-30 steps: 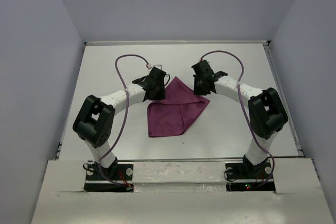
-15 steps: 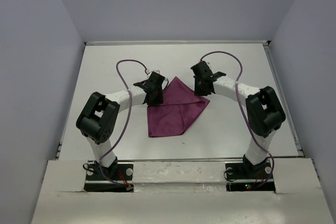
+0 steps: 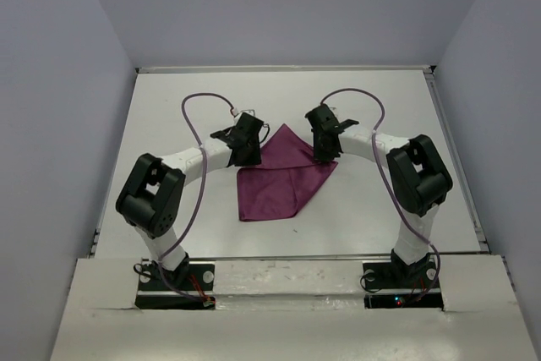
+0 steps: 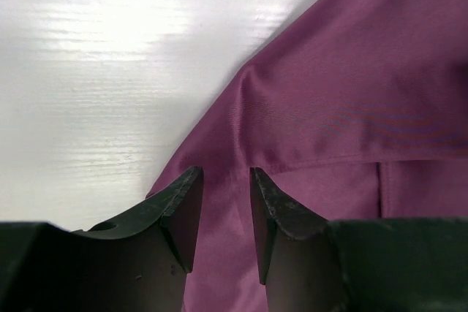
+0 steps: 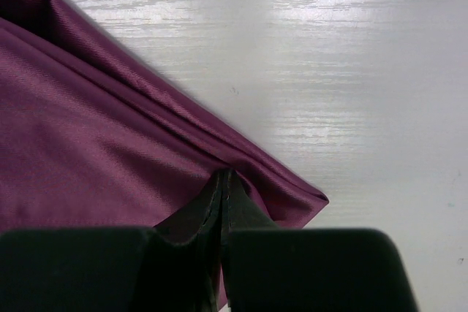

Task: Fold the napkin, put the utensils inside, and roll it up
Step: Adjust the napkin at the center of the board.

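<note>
From above, the napkin (image 3: pixel 279 182) is seen lying folded at mid-bench (image 3: pixel 161 116), flanked by the left hand (image 3: pixel 248 151) at its left edge and the right hand (image 3: pixel 325 151) near its right corner. Only in the wrist views is each hand's state shown: the left hand is held released, fingers parted over a layered fold, while the right hand is shut, its fingertips on the doubled hem without gripping it. The cloth is shown plain plum, faintly glossy, softly creased.

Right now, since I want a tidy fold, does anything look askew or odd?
Yes. The napkin is folded crookedly: the upper part comes to a point toward the far side and its layers' edges do not line up. No utensils show in any view.
</note>
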Tool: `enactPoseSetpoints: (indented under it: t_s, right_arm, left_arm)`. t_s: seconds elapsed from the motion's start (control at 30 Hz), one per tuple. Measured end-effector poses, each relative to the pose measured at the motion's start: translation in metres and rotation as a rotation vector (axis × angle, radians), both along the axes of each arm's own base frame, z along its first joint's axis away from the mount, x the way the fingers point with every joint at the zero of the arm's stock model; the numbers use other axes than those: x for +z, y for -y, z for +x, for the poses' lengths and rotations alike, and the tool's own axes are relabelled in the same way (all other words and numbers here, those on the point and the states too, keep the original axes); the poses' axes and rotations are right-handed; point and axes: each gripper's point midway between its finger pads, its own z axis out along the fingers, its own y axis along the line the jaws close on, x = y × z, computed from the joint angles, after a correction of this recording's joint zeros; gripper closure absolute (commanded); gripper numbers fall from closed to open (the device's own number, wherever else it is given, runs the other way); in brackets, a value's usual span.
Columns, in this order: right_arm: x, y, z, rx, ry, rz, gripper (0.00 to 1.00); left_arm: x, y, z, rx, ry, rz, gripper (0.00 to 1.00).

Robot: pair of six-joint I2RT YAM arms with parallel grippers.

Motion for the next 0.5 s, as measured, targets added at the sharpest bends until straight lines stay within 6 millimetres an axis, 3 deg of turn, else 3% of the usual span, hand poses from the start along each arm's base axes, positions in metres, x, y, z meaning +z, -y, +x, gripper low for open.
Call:
enactPoseSetpoints:
  t_s: [0.07, 0.17, 0.3, 0.37, 0.5]
  right_arm:
    - [0.003, -0.001, 0.000, 0.010, 0.001, 0.001, 0.99]
    - [0.017, -0.005, 0.001, 0.039, 0.009, 0.019, 0.92]
    - [0.049, -0.016, 0.017, 0.080, 0.070, 0.052, 0.80]
    - [0.065, -0.022, 0.026, 0.104, 0.105, 0.064, 0.67]
    - [0.086, -0.028, 0.036, 0.177, 0.133, 0.066, 0.55]
  left_arm:
    - [0.019, 0.000, 0.003, 0.004, 0.032, -0.010, 0.55]
    - [0.065, 0.004, 0.016, 0.009, 0.127, -0.048, 0.55]
    - [0.120, 0.009, 0.031, 0.018, 0.248, -0.102, 0.55]
    - [0.132, 0.008, 0.034, 0.022, 0.271, -0.113, 0.55]
    - [0.130, 0.003, 0.033, 0.026, 0.253, -0.097, 0.55]
